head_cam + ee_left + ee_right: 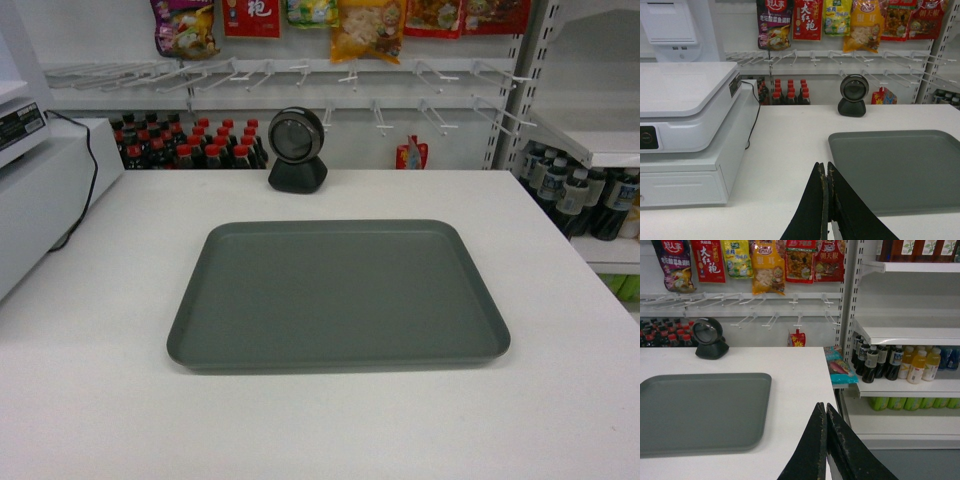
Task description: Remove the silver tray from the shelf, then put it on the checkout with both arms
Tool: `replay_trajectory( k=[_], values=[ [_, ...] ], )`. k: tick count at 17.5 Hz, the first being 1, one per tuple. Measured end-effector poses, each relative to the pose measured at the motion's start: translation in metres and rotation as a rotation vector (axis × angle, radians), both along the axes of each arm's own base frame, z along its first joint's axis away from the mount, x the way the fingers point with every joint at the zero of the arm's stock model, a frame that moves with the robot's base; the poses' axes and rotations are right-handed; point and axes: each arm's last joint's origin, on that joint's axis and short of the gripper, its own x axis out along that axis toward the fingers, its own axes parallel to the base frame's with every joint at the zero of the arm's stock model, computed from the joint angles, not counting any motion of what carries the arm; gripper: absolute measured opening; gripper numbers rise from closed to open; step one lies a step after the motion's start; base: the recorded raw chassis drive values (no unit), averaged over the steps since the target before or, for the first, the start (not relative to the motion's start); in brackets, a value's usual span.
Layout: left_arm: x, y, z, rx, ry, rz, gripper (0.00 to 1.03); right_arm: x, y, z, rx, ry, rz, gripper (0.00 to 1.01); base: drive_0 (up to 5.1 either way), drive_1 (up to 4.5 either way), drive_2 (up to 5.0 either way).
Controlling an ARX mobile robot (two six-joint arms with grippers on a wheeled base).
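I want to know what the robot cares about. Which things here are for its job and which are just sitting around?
For the job:
- flat grey-green rectangular tray
- broad white checkout counter
- left pincer, shut
- right pincer, shut

Just sitting around:
- round black scanner on a stand
- white till machine
- hanging snack packets
- dark red-capped bottles

The head camera looks down across the checkout (90, 400), the tray (338, 297) centred before the scanner (297, 150). The left wrist camera sits low, left of the tray (900, 167), facing the scanner (853, 95); the right wrist camera mirrors it, sharing tray (700, 410) and scanner (709, 338).
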Motion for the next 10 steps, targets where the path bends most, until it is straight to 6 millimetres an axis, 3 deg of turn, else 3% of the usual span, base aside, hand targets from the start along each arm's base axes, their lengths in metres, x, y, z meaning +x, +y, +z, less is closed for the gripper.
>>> replay_trajectory(
  k=[5, 7, 8, 10],
  values=[
    [-0.013, 0.000, 0.000, 0.000, -0.006, 0.001, 0.01, -0.010, 0.000, -0.007, 0.000, 0.055, 0.005, 0.02, 0.0, 0.00, 0.0],
    [-0.012, 0.000, -0.004, 0.000, 0.013, -0.002, 0.01, -0.015, 0.000, -0.002, 0.000, -0.003, 0.003, 0.02, 0.0, 0.00, 0.0],
    [-0.012, 0.000, -0.003, 0.000, 0.011, -0.001, 0.06, -0.015, 0.000, -0.004, 0.000, 0.016, 0.002, 0.03, 0.0, 0.00, 0.0],
    [-0.012, 0.000, -0.004, 0.000, 0.013, -0.002, 0.30, -0.015, 0.000, -0.004, 0.000, 0.011, 0.002, 0.26, 0.0, 0.00, 0.0]
  ],
)
